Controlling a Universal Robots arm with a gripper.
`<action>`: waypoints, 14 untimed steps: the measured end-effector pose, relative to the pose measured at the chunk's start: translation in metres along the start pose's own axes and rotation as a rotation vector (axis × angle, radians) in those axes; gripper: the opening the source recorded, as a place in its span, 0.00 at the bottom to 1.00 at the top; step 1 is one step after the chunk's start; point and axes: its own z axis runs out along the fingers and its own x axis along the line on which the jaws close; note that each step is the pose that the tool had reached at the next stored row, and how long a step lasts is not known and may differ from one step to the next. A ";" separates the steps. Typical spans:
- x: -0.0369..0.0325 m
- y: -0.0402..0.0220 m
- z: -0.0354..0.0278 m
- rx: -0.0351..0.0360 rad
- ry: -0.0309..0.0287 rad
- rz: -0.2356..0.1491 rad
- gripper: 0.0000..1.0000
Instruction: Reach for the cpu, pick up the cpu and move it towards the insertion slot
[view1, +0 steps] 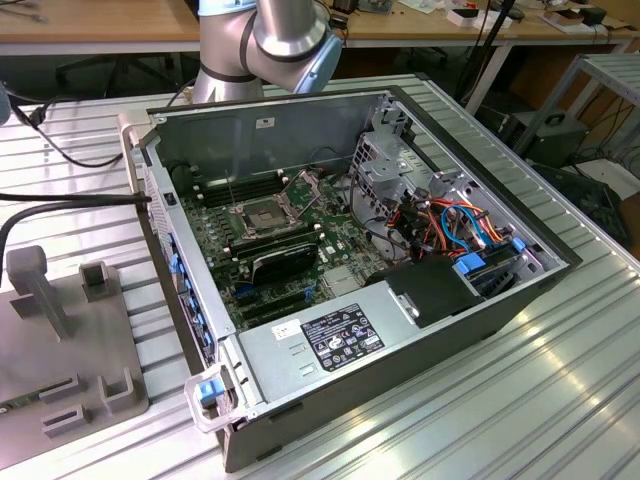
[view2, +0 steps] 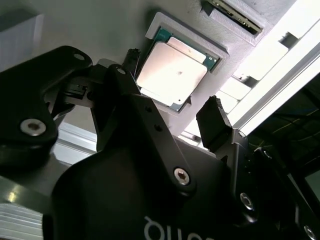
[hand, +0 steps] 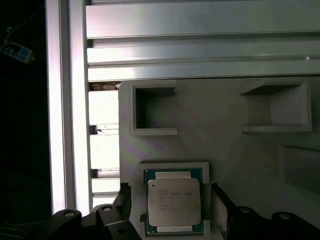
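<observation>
The cpu (view2: 170, 75) (hand: 173, 202) is a pale square chip on a green board. It lies flat in a raised square nest of a grey holder plate (hand: 225, 135). In both wrist views my gripper (view2: 172, 90) (hand: 172, 200) is open and straddles the nest. One black finger (view2: 215, 122) (hand: 222, 202) stands on each side of the chip, apart from it. The insertion slot (view1: 262, 215) is a silver-framed socket with its retention frame raised, on the motherboard inside the open computer case (view1: 450, 310).
The grey holder plate (view1: 60, 340) with upright blocks lies at the exterior view's left, beside the case wall. Ribbed aluminium tabletop (view1: 520, 400) surrounds everything. A black cable (view1: 60, 205) runs over the plate. Memory slots, a black expansion card (view1: 285, 258) and wiring crowd the socket.
</observation>
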 end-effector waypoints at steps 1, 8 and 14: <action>0.0001 0.0006 0.0017 0.0010 0.0008 0.000 0.74; -0.0001 -0.0001 0.0063 0.0022 0.0049 0.000 0.74; -0.0002 -0.0029 0.0063 0.0038 0.0049 0.001 0.74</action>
